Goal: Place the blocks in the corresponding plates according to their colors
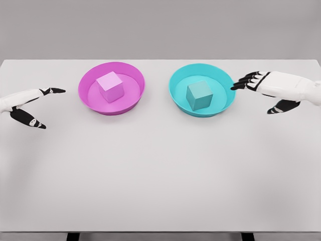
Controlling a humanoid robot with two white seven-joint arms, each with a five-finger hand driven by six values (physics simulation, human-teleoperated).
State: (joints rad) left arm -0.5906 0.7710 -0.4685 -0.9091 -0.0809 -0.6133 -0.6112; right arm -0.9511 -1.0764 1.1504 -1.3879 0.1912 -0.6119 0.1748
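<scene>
pink block (111, 86) in pink plate (90, 98) | teal block (199, 95) in teal plate (178, 100)

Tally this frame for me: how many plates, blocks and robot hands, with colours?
Plates: 2, pink plate and teal plate
Blocks: 2, pink block in the pink plate, teal block in the teal plate
Hands: 2, left hand and right hand, both open, holding nothing
Total: 6

Both hands, left hand (27, 106) and right hand (271, 90), have glossy white shells with black fingers (248, 79) and joints.
</scene>
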